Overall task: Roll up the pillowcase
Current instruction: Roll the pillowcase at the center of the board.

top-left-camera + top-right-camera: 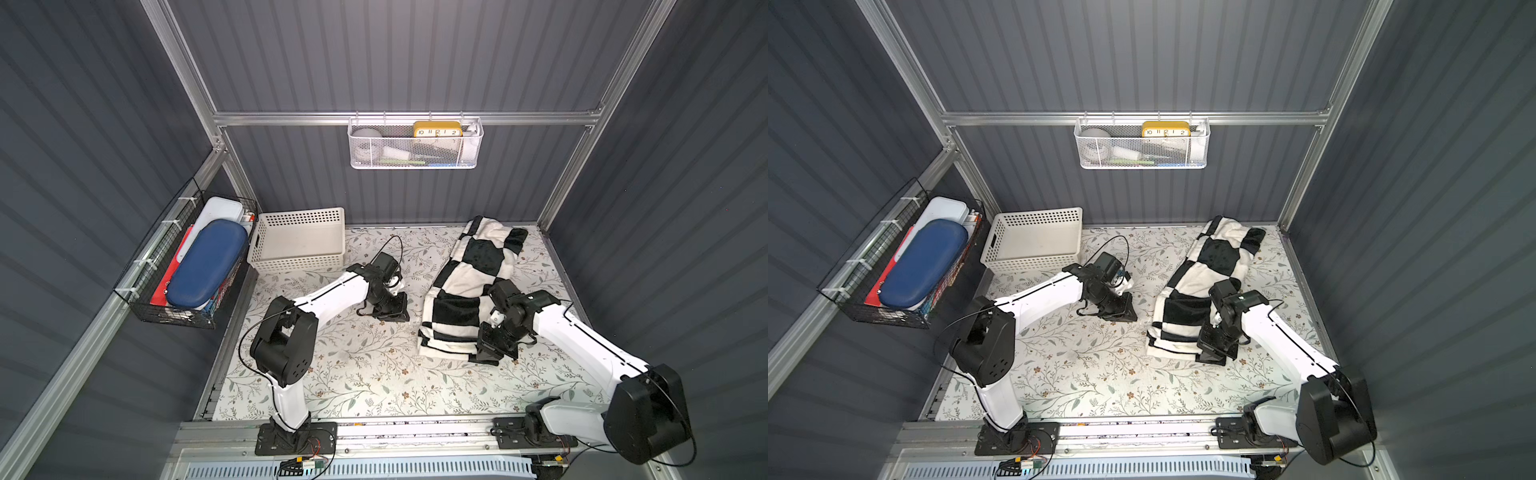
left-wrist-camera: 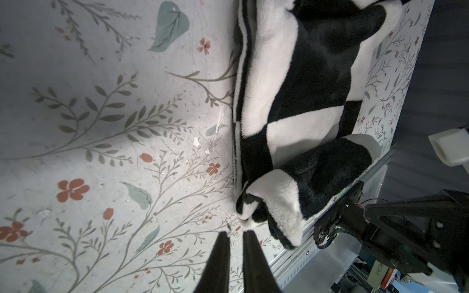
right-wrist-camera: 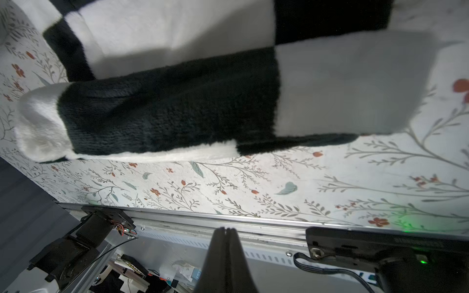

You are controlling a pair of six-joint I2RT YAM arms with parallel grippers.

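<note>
So, the pillowcase (image 1: 469, 282) lies bunched in a long folded strip on the floral table cover (image 1: 374, 374). It sits at 2 o'clock from table centre and runs from the far right corner toward the front. The right gripper (image 3: 225, 229) is at its 5 o'clock end, fingers pressed together, empty. The left gripper (image 2: 236, 234) is just beside its 8 o'clock edge, with a slim gap and nothing between. The white basket (image 1: 297, 241) is at 10 o'clock, well apart.

- pillowcase (image 1: 469, 286): large black and white checkerboard squares
- table cover (image 1: 374, 374): pale ground, grey-green leafy sprigs, small red-brown flowers
- basket (image 1: 297, 262), far left: off-white, dotted with holes
- case (image 1: 201, 266), left: deep blue
- clock (image 1: 437, 126), far: yellow
</note>
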